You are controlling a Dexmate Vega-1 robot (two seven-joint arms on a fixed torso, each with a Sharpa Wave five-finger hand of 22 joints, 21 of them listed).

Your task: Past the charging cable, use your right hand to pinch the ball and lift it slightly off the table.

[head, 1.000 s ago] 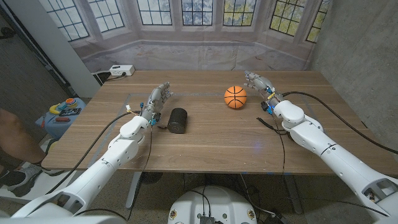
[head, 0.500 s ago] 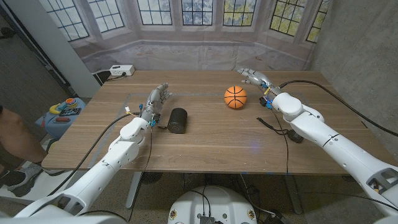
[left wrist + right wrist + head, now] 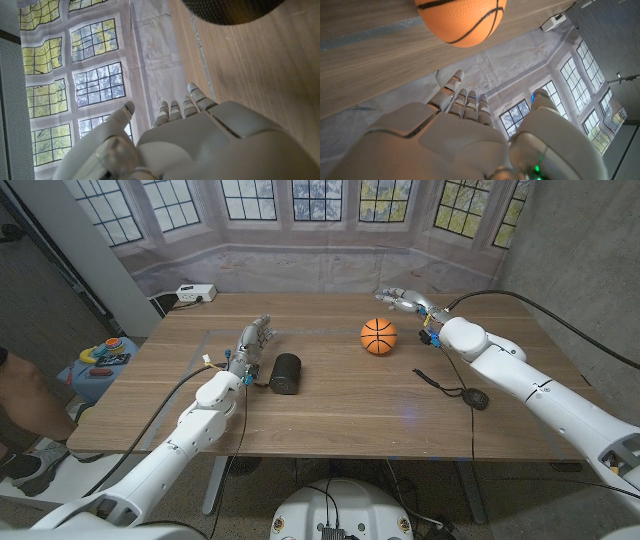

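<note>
The ball (image 3: 378,336) is small, round and orange with black lines, like a tiny basketball. It sits on the wooden table, near the right hand (image 3: 403,300) and not touching its fingers.

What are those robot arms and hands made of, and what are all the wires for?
Both arms are smooth, glossy white shells in rounded segments. The left hand and right hand are pale grey, jointed, human-shaped, seemingly hard plastic. Thin black cables run loosely along each arm to the wrists, where small coloured wires show. What the cables carry cannot be told.
</note>
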